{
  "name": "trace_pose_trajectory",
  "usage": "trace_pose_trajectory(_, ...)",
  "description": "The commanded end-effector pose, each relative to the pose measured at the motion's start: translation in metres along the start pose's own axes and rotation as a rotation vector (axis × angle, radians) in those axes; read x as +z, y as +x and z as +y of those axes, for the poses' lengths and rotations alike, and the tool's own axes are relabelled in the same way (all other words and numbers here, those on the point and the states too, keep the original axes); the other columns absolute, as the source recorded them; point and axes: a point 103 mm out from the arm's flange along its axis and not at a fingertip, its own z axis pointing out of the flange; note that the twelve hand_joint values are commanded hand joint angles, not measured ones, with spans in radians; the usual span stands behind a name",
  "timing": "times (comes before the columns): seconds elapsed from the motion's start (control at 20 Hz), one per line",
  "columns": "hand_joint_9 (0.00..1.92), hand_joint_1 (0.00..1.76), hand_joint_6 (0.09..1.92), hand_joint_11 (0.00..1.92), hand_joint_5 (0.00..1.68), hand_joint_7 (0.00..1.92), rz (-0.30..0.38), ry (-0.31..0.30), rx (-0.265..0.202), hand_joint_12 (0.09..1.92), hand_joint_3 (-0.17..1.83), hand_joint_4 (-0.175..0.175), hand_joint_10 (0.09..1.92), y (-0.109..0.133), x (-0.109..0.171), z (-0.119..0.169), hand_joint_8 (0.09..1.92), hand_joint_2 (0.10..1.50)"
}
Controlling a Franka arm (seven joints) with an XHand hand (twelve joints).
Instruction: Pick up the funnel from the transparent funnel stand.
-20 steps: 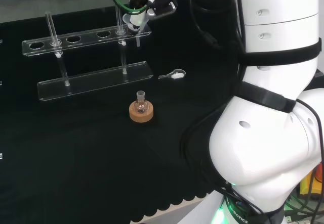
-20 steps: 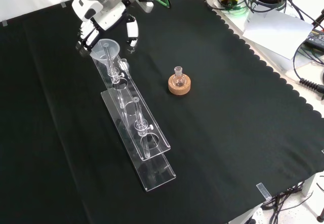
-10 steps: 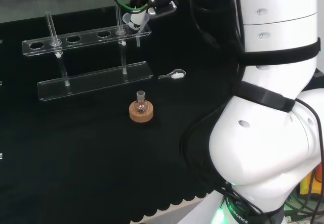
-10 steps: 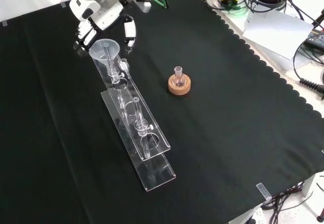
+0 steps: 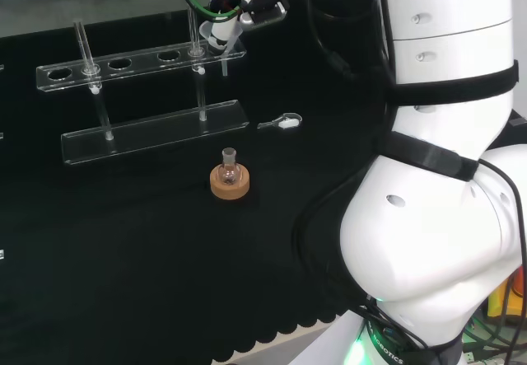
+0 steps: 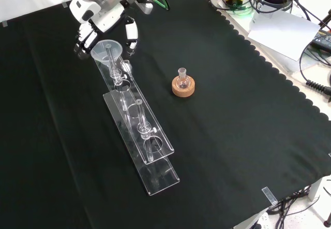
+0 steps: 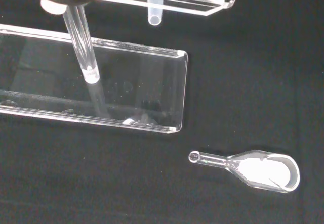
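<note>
The clear funnel [image 6: 106,50] sits at the end of the transparent stand [image 6: 150,145] nearest the arm, its stem hanging down through the top bar. In the head view the funnel [image 5: 225,49] is at the right end of the stand [image 5: 136,58]. The black and white hand [image 6: 102,16] is over it, with fingers [image 6: 83,40] on one side of the cone and the thumb on the other, spread open around it. The hand [image 5: 240,1] shows at the head view's top. In the wrist view the funnel's stem tip [image 7: 154,17] pokes out under the top bar.
A small round flask on a cork ring [image 5: 229,180] stands in front of the stand, also seen as the flask [image 6: 183,84] in the front view. A clear spoon [image 5: 282,122] lies near the stand's base plate [image 7: 126,102], close under the hand. A glass tube [image 5: 82,44] stands in the stand's far end.
The hand has kept its height and shifted only very slightly. The funnel has barely moved, its stem still at the top bar.
</note>
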Motion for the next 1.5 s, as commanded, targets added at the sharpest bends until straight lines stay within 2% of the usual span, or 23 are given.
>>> trace_pose_trajectory(0.05,0.28,0.78,0.09,0.35,0.05,0.0,0.0,0.008,0.0,1.41,0.58,-0.073,0.81,0.0,0.0,0.001,0.46,0.6)
trace_pose_trajectory(0.2,0.3,0.78,0.09,0.35,0.04,0.0,-0.015,0.033,0.002,1.41,0.59,-0.073,0.81,0.005,-0.001,0.005,0.44,0.6)
trace_pose_trajectory(0.45,0.5,0.79,0.09,0.38,0.08,0.01,-0.056,0.05,0.01,1.38,0.62,-0.08,0.69,0.008,0.0,0.007,0.49,0.59)
trace_pose_trajectory(0.6,0.76,0.83,0.09,0.48,0.2,0.2,-0.144,0.026,0.024,1.31,0.65,-0.101,0.61,0.012,-0.001,0.006,0.65,0.59)
trace_pose_trajectory(0.75,1.04,0.94,0.09,0.75,0.46,0.5,-0.237,-0.01,0.045,1.16,0.66,-0.089,0.52,0.015,-0.004,0.002,0.69,0.61)
trace_pose_trajectory(0.9,1.21,1.0,0.26,0.92,0.66,0.64,-0.276,-0.048,0.062,1.03,0.66,-0.081,0.4,0.014,-0.015,-0.006,0.68,0.64)
trace_pose_trajectory(1.0,1.26,1.02,0.41,0.97,0.69,0.67,-0.267,-0.076,0.067,0.99,0.67,-0.082,0.33,0.012,-0.026,-0.013,0.68,0.66)
trace_pose_trajectory(1.15,1.29,1.03,0.52,0.99,0.7,0.68,-0.23,-0.085,0.071,0.97,0.68,-0.084,0.29,0.009,-0.048,-0.028,0.68,0.67)
trace_pose_trajectory(1.5,1.3,1.02,0.6,0.99,0.68,0.67,-0.187,-0.063,0.078,0.97,0.71,-0.084,0.27,0.003,-0.073,-0.06,0.69,0.67)
